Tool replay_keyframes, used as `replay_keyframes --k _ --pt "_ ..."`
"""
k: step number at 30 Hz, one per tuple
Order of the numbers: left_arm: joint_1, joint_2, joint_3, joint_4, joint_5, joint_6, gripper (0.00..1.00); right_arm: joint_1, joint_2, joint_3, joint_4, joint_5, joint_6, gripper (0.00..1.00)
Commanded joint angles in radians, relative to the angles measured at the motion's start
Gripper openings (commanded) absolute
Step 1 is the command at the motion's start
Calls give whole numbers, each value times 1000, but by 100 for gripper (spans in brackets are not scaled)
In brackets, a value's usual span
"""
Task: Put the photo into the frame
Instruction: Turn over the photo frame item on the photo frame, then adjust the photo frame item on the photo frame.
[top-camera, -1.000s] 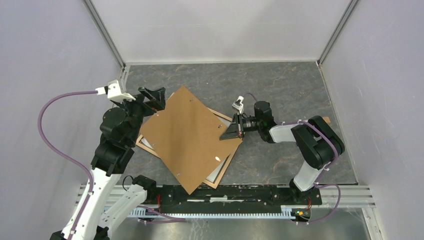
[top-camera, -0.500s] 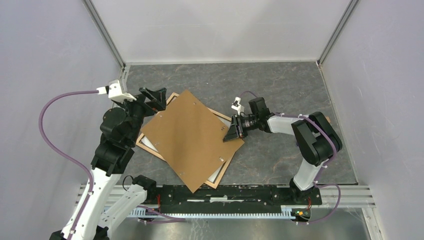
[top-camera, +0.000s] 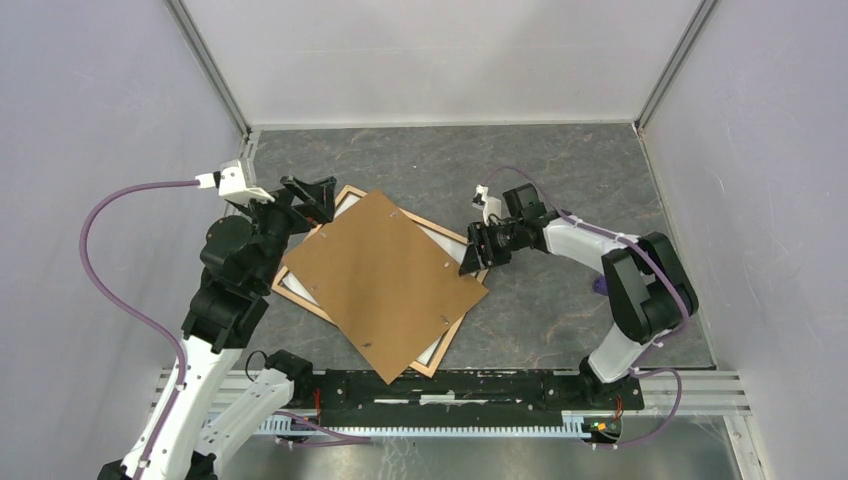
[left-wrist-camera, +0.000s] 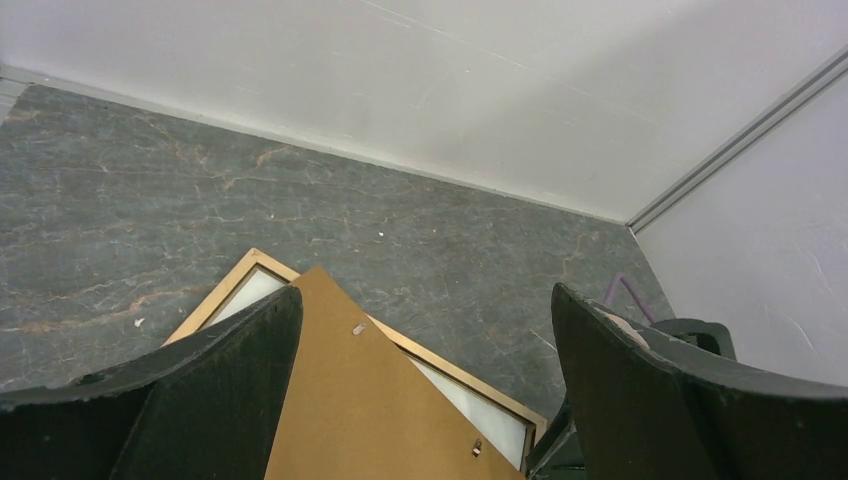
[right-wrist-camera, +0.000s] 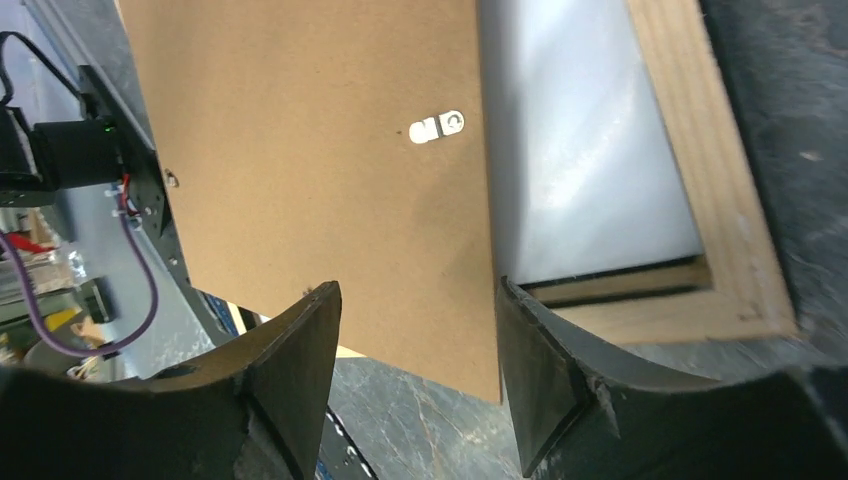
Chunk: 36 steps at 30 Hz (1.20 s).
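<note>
My right pincer (top-camera: 474, 258) stands open with nothing in it. Through my right wrist camera I see its two dark fingers (right-wrist-camera: 545, 380) spread apart, and the right-hand corner of the brown board (top-camera: 385, 285) pokes into the gap between them. One edge of the board runs just beside one finger, but I cannot tell whether they touch.

My left pincer (top-camera: 312, 196) is spread as wide as it goes and also grips nothing. It hangs over the far left part of the frame (right-wrist-camera: 700, 150), and from that wrist I look down past both fingers at the frame's far corner and the board's far corner.

The frame lies flat on the grey marbled worktop (top-camera: 560, 170), tan back side up, turned like a diamond between my two arms. The photo (right-wrist-camera: 580, 150) is inside the frame's opening with its plain white back up. Strips of it show along the far right rail, at the left rail and near the nearest corner, and the rest is covered.

The board lies on top of both, skewed against the frame and not seated between the rails. Its nearest corner juts past the frame towards my bases, and its right corner overhangs the right rail onto the worktop. A small metal tab (right-wrist-camera: 437, 126) sits on the board close to that edge.
</note>
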Motion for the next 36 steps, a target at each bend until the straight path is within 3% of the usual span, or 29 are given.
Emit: replay_keyframes --k 1,6,9,14,16,21,26,36 --pt "-16 -6 10 37 8 40 100 -5 -117 36 -62 120 -61 66" --pt "-18 -11 12 38 17 38 100 -5 -277 -43 -47 212 -68 76" --pt "-20 -12 9 38 16 37 100 -5 -369 -141 27 246 8 78" --pt "-20 -13 9 38 28 31 100 -5 -518 -435 381 177 291 78" --pt "-22 -15 5 42 29 30 100 -4 -541 -492 446 193 348 78" --pt "-27 1 3 43 27 34 100 -7 -505 -625 612 203 511 73" --pt "-28 0 0 43 25 36 100 -6 -407 -749 919 156 704 61" --pt "-29 17 0 43 38 33 100 -8 -268 -792 1162 141 787 49"
